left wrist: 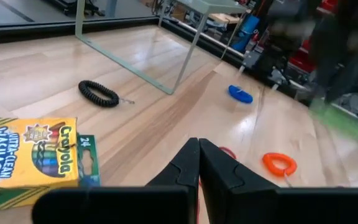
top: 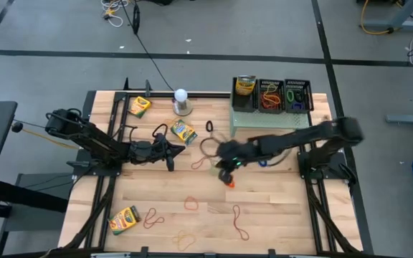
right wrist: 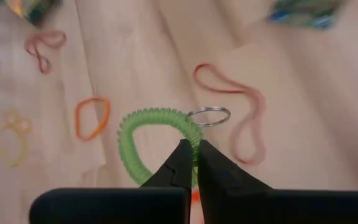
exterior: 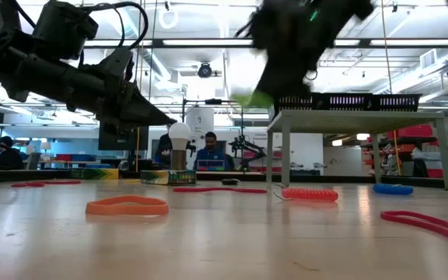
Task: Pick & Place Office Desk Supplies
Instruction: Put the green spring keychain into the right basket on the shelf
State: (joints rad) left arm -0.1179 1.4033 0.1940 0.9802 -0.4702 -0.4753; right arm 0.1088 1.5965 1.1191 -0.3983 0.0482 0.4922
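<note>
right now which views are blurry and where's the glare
Low view: the right gripper is smeared by motion blur up top, and bright ceiling lights backlight the dark arms. Left wrist view: the right arm is a blurred dark mass. Right wrist view: the green coil is sharp, the corners smeared. High view: even, only soft glare on the table.

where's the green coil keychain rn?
Pinched in the right gripper, lifted above mid-table: the green coil hangs off its fingertips, over the red loop.

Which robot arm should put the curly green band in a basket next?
The right. Its end effector is already shut on the green coil band, lifted off the table, nearer the black mesh baskets. The left end effector holds nothing.
</note>
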